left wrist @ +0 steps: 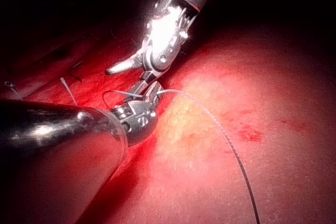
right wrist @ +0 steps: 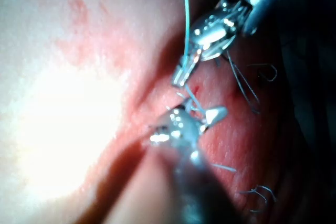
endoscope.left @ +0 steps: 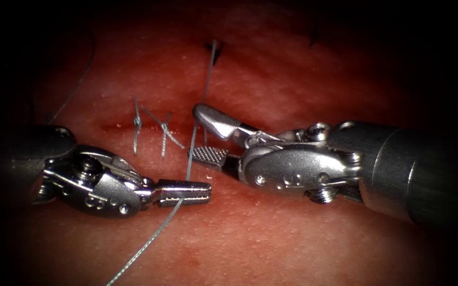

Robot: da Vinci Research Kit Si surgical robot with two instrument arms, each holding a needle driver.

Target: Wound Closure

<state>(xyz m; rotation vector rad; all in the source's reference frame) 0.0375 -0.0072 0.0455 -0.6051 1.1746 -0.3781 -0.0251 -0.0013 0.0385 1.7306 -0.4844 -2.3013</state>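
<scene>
Here, tissue [endoscope.left: 292, 233] red and moist, left tool [endoscope.left: 189, 192] pinching thread [endoscope.left: 149, 244], right tool [endoscope.left: 208, 136] spread.

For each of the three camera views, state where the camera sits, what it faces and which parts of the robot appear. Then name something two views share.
Endoscope view: above and in front of the reddish tissue, facing the cut; left tool shut on the thin grey thread, right tool open around it.
Left wrist view: by the left arm's wrist, looking along its dark metal shaft at the thread.
Right wrist view: by the right wrist, facing its own tool.
Shared: both wrist views show the other arm's tool.
</scene>
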